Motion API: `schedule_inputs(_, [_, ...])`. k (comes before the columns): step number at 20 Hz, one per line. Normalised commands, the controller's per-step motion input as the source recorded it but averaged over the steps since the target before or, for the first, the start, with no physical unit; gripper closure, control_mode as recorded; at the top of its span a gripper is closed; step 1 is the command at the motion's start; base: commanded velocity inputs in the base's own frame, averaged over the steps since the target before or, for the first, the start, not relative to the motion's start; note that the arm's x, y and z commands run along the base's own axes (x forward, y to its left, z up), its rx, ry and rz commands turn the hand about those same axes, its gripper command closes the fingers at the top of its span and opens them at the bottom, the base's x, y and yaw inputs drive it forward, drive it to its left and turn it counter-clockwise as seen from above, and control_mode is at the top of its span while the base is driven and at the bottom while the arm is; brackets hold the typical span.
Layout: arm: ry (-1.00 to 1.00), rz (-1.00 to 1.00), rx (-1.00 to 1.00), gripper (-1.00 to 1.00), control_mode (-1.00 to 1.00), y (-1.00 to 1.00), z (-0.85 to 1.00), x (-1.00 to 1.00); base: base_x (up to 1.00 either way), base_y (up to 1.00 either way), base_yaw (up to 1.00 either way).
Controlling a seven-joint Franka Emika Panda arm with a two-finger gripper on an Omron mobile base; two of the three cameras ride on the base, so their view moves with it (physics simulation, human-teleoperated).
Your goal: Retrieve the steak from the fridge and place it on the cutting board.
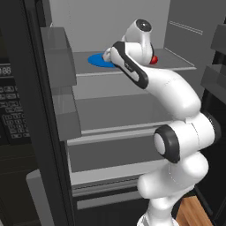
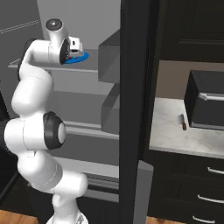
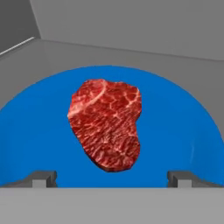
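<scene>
Marbled, rough-grained steak (image 3: 106,124) on a smooth matt blue plate (image 3: 175,131).

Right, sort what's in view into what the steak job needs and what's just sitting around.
Needed for the job:
- steak, lying on the blue plate
- fridge, open, arm reaching onto its upper shelf
- hand, open over the steak

Just sitting around:
- blue plate
- red tomato on the same shelf
- toaster oven on the counter
</scene>
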Motion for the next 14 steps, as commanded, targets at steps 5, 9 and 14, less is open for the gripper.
schedule_inputs(5, [0.04,0.0,0.0,-1.0,-1.0,0.0,0.0,0.36,0.0,0.0,0.0])
schedule_inputs(9, [0.08,0.0,0.0,-1.0,-1.0,0.07,0.0,0.36,0.0,0.0,0.0])
schedule_inputs(14, [0.1,0.0,0.0,-1.0,-1.0,0.12,0.0,0.31,0.0,0.0,0.0])
